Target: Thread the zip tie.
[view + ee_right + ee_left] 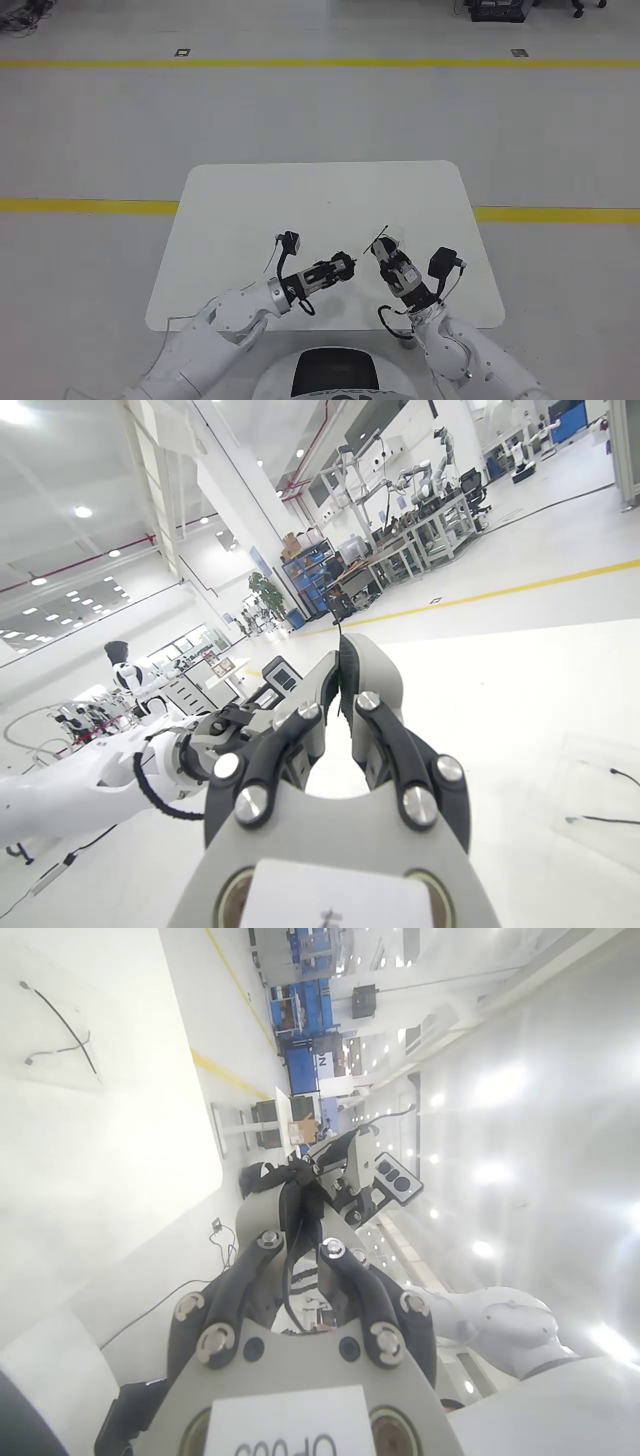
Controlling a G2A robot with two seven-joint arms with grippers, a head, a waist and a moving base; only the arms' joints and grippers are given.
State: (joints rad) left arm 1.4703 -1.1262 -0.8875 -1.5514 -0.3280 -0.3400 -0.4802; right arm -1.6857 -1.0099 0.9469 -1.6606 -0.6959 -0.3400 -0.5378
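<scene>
White rounded table, grey yellow-lined floor, near front edge right gripper clamps black zip tie, left gripper pinched together

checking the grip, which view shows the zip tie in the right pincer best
Right wrist view: the zip tie sits clamped in the shut right pincer, tip poking out. Top view gives it as a thin dark line. Left wrist view: too cluttered to tell.
</scene>
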